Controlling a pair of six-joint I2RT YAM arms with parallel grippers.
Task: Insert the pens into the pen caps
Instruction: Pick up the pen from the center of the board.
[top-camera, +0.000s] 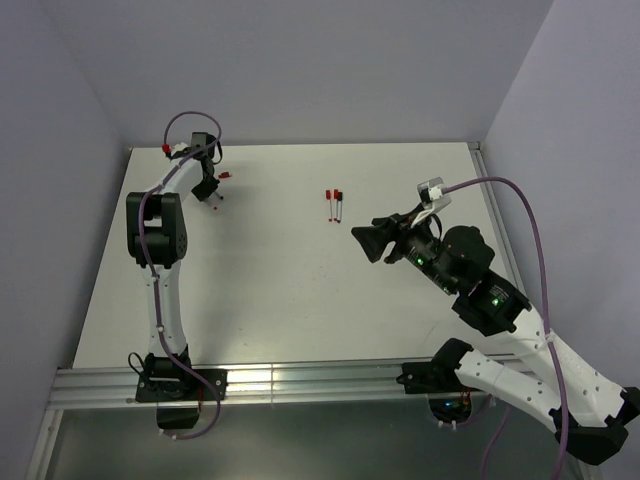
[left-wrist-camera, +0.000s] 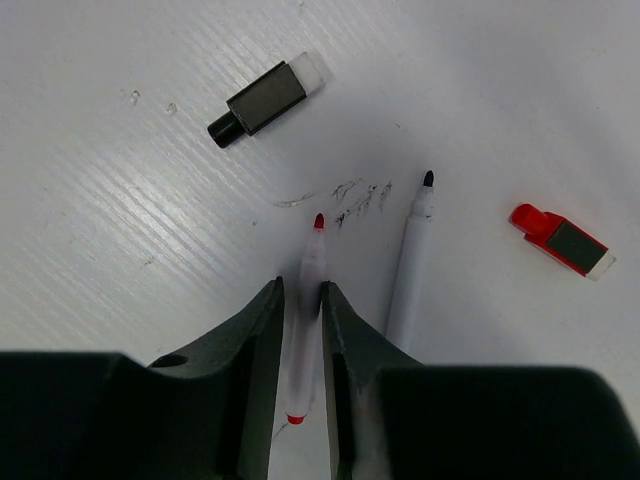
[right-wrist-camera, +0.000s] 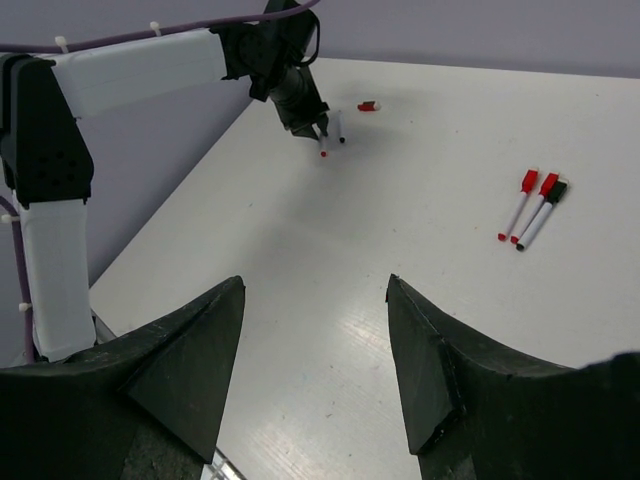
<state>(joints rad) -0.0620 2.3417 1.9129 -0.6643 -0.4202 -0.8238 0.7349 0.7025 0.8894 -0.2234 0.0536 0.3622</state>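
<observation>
On the white table (top-camera: 280, 300) my right gripper (right-wrist-camera: 315, 290) hangs wide open with nothing in it, and the capped pens (right-wrist-camera: 530, 208) lie well apart from it at mid-table. The left gripper (left-wrist-camera: 300, 288) has its jaws narrow around the red-tipped pen (left-wrist-camera: 306, 335); if they pinch it, I cannot tell. Just beside lies the black-tipped pen (left-wrist-camera: 412, 260). The black cap (left-wrist-camera: 262, 100) and the red cap (left-wrist-camera: 558, 238) lie near, both off the pens.

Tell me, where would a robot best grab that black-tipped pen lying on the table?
Probably mid-barrel on the black-tipped pen, straight down from above, a finger on each long side. It lies flat on the table, so only its sides offer purchase, and the tip stays free for the black cap.
</observation>
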